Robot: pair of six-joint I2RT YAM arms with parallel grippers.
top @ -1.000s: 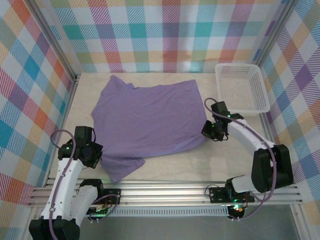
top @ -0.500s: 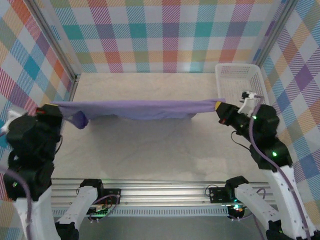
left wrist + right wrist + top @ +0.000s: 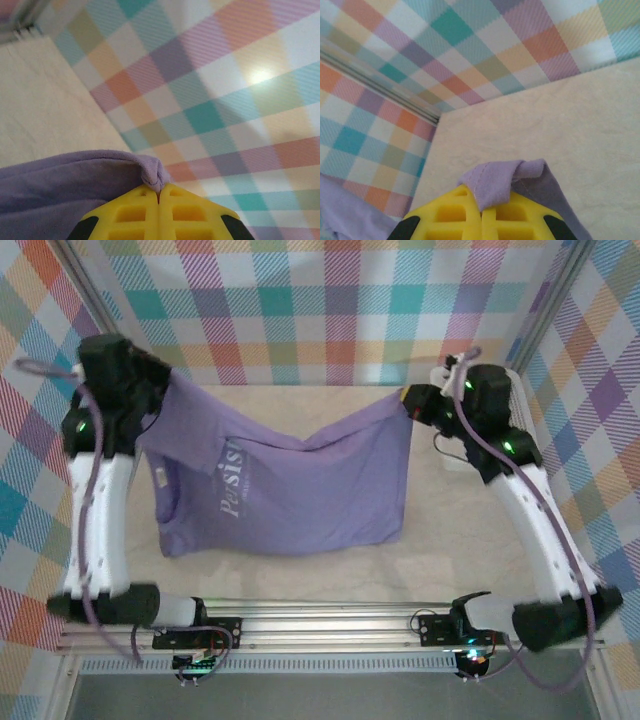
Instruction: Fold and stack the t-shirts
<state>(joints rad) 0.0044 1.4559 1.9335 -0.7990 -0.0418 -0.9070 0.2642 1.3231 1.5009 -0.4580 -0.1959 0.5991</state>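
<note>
Two robot arms are reaching up and holding a lavender t-shirt (image 3: pixel 300 480) spread between them above a pale surface (image 3: pixel 470 540), inside a booth with plaid walls (image 3: pixel 320 310).

The left pincer (image 3: pixel 160 380) is sitting high at the back left, clamped together on one upper corner of the shirt. The right pincer (image 3: pixel 408 400) is sitting high at the back right, clamped on the opposite upper corner. The top edge is sagging a little in the middle between the two grips.

The shirt is hanging down and toward the near edge like a sheet, showing white lettering (image 3: pixel 233 480) running sideways near its left side. Whether its lower edge is touching the surface is unclear.

From the left wrist, the yellow pincer (image 3: pixel 159 192) is pressing shut with a fold of purple cloth (image 3: pixel 75 185) bunching at its tip. From the right wrist, the yellow pincer (image 3: pixel 481 212) is likewise pinching a curled tuft of the cloth (image 3: pixel 500 180).
</note>
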